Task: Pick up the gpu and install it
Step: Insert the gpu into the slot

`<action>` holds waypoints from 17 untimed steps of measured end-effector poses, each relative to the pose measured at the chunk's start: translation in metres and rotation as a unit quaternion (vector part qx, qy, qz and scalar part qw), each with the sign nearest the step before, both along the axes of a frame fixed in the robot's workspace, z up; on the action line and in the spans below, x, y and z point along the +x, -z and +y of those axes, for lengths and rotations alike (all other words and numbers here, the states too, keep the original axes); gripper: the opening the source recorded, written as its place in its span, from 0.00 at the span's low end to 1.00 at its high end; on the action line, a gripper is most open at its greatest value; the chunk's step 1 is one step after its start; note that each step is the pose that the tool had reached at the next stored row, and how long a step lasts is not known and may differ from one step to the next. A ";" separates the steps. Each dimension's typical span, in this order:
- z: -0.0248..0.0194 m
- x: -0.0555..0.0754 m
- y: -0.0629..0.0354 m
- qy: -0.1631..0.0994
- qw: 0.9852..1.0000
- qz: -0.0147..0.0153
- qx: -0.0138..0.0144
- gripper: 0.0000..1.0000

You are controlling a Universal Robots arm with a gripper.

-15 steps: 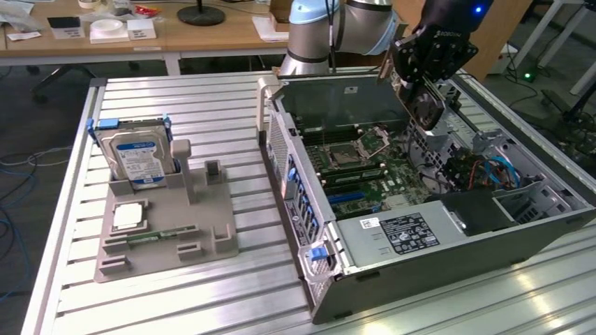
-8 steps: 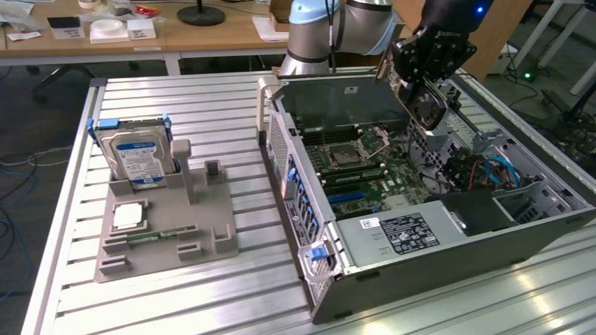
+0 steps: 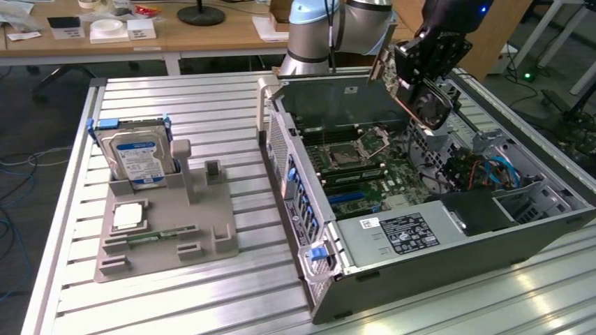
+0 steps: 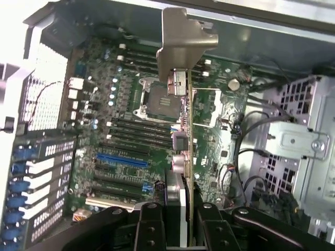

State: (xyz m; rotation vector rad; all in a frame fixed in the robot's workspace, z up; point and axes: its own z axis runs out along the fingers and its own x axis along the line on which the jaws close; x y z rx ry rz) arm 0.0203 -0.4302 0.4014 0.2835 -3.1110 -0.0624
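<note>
The gpu (image 3: 430, 98) hangs tilted above the open computer case (image 3: 465, 265), over its far end, with its black fan facing the exterior view's right. My gripper (image 3: 421, 64) is shut on the card's upper part. In the wrist view the gpu (image 4: 189, 130) shows edge-on, its silver end bracket (image 4: 183, 44) pointing away from the camera, and my gripper (image 4: 180, 212) clamps its near end between two black fingers (image 4: 151, 227). Below the card lies the green motherboard (image 4: 125, 120) with a blue expansion slot (image 4: 121, 159).
A grey parts holder (image 3: 163, 230) on the slatted table carries a silver hard drive with a blue label (image 3: 138, 157) and a narrow green memory stick (image 3: 158, 236). Inside the case sit a power supply (image 3: 400, 234), a metal drive cage (image 4: 296, 146) and loose cables (image 3: 489, 171).
</note>
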 end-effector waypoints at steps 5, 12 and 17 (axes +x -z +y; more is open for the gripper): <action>0.0000 0.000 0.0000 -0.046 0.999 0.000 0.000 0.28; 0.0000 0.000 0.0000 -0.109 0.994 0.000 0.000 0.28; 0.0000 0.000 0.0000 -0.154 0.988 0.000 0.000 0.28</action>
